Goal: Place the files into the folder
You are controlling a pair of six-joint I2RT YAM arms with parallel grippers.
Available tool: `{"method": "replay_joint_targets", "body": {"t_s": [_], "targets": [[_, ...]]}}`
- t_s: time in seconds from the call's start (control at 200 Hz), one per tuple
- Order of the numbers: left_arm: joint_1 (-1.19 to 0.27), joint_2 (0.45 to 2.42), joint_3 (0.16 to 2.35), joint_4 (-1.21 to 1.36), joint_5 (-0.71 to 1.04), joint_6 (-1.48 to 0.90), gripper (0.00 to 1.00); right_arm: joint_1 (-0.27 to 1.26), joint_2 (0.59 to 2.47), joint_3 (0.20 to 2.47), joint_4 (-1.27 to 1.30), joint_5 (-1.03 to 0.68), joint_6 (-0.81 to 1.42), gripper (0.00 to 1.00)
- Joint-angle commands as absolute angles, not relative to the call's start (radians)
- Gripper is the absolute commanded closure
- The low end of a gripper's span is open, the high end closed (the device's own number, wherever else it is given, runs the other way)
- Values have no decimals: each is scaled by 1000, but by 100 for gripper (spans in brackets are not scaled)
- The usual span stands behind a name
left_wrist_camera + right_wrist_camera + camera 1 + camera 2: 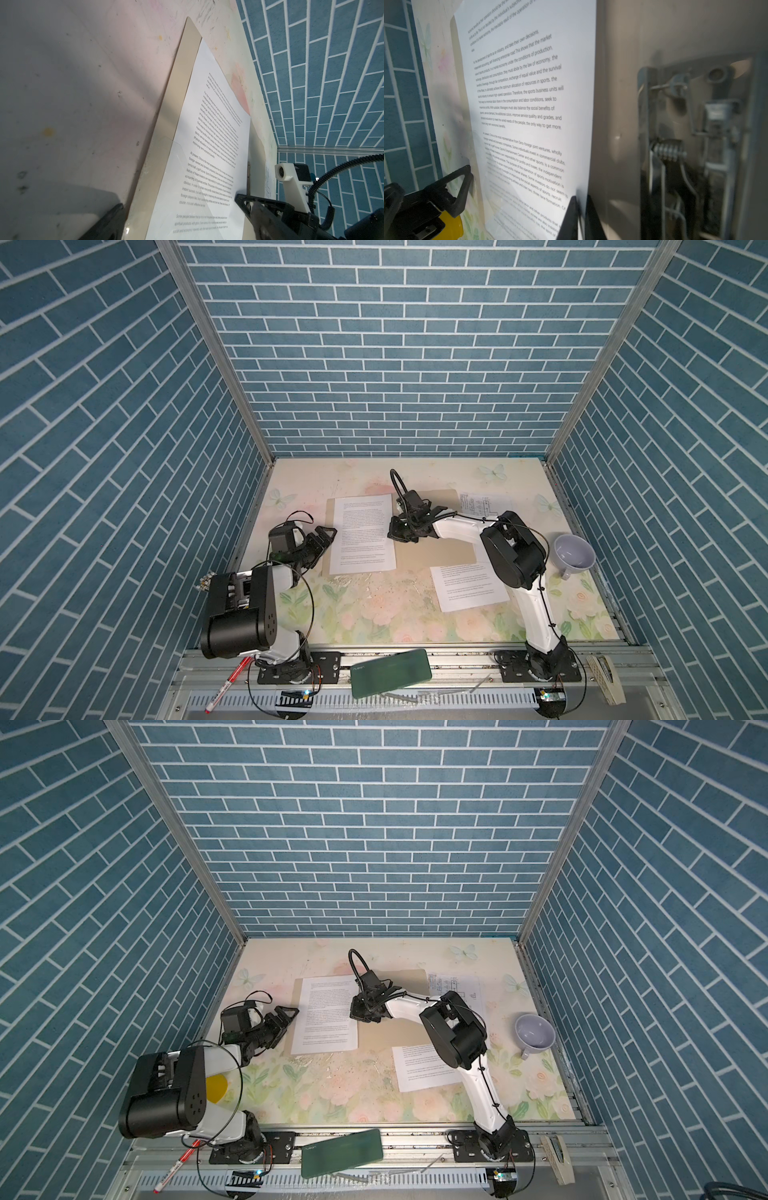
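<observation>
Already one sheet [363, 533] sits in the folder [440, 551], pinched by right end effector [392, 531]; left end effector [326, 543] spread; diagram sheet [482, 502], near sheet [465, 589] remain

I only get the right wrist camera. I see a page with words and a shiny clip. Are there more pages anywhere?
Observer: Yes, besides your pinched page, a loose text sheet lies on the table, nearer the front than the folder.
Child: Just that one?
Observer: No, a diagram sheet lies beside the folder's far right corner, partly hidden by the right arm.
Child: What's the black triangle by the page?
Observer: The left pincer, wide open beside the folder's left edge.
</observation>
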State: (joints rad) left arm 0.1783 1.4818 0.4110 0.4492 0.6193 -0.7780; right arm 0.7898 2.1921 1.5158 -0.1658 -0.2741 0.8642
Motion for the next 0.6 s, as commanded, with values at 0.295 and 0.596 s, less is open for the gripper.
{"method": "replay_joint_targets", "body": {"t_s": [0.295,0.596], "targets": [[172,1535,355,270,613,-797,4,787,2224,1561,-254,-282,823,97],[172,1540,358,276,619,-797,4,788,2250,1580,-231,-312,816,96]]}}
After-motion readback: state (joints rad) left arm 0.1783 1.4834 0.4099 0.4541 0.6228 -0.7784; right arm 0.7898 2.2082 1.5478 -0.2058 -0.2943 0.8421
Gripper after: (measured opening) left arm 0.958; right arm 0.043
